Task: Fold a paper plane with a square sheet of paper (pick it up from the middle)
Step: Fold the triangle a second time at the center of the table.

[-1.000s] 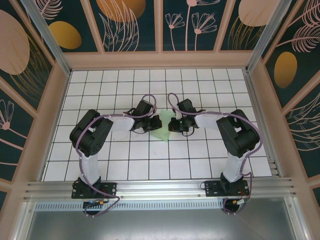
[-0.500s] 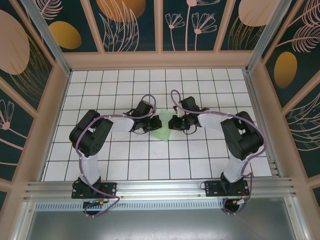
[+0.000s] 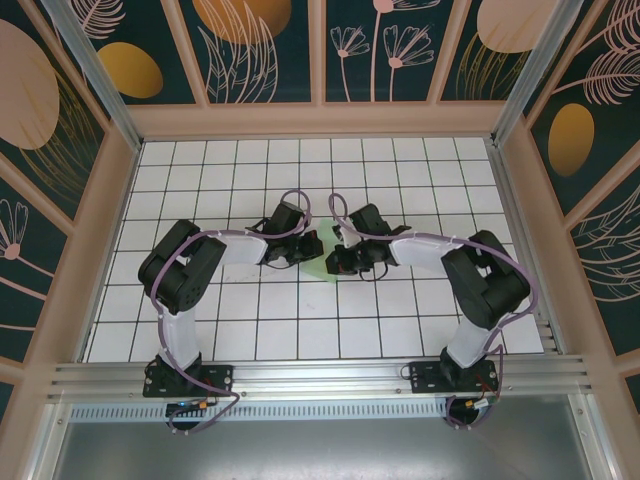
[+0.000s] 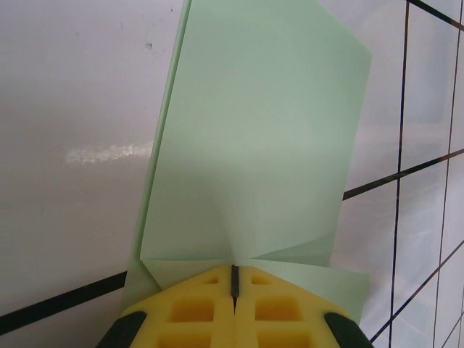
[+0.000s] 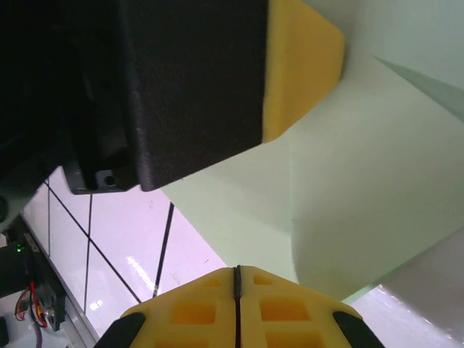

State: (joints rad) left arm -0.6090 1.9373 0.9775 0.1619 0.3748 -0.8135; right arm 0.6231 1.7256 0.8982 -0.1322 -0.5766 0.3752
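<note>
Two jaws closed | left jaws clamp paper (image 4: 254, 145) | right jaws moved left, closer

Matt, creased paper (image 4: 254, 145) on glossy table (image 4: 65, 109)

Paper (image 4: 254, 145) btwn L gripper (image 4: 233, 279), R gripper (image 5: 237, 279)

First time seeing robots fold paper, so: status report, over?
Left gripper shut, pinching paper. Right gripper shut at paper's edge. Paper partly folded. Grippers crowded close together.
</note>
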